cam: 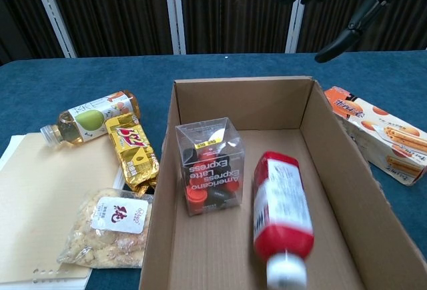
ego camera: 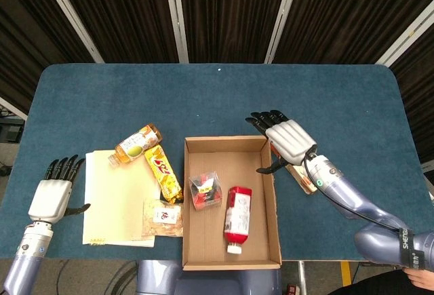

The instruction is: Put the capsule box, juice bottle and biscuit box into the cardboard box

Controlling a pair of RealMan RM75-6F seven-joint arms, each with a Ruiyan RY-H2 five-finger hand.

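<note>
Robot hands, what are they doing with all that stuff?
They are packing a cardboard box. The clear capsule box stands inside it, and the red juice bottle lies on its side beside it. The right hand hovers open above the box's far right corner, holding nothing. The biscuit box lies on the table outside, not yet packed. The left hand is open, off to the side.

Head view looking straight down from high, chest view low, close, facing forward, both sharing the cardboard box (ego camera: 232, 200) (cam: 267, 170).

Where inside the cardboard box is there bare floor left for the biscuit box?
Cardboard box: bare floor at the far end, between back wall and capsule box, and along the right wall beside the lying juice bottle. The middle is crowded. Biscuit box lies outside.
</note>
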